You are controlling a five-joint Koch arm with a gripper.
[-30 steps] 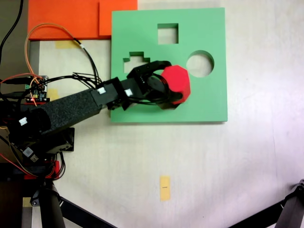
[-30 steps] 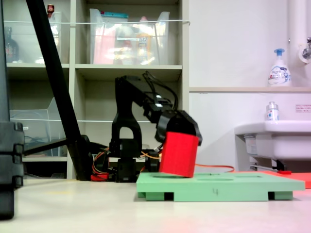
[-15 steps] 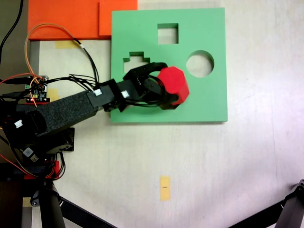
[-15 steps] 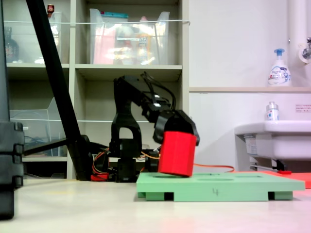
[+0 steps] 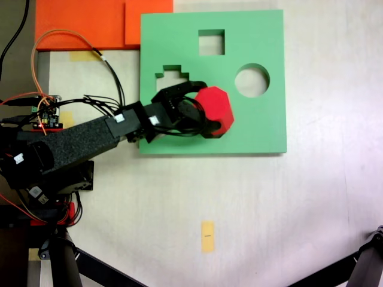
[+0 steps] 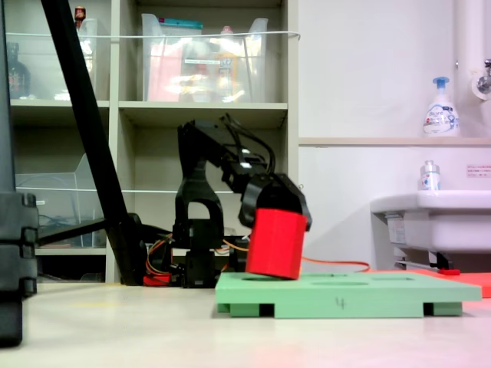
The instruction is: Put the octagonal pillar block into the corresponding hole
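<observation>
Your fingers point(image 5: 200, 112), closed on the octagonal pillar block point(image 5: 214, 107), have carried it left and lower; it now tilts over the green board point(image 5: 263, 128), near its hole.

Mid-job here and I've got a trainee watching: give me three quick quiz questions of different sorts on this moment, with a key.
1. True or false: the gripper is shut on the octagonal pillar block.
2. Multiple choice: in the second exterior view, the block is A) lying flat on the floor, B) tilted, its bottom edge at the green board, C) on the shelf.
3. Which whole cutouts show uncovered in the first exterior view?

Key
1. True.
2. B.
3. The square cutout and the round cutout; the stepped cutout is partly hidden by the gripper, and the corresponding hole cannot be seen under the block.
</observation>
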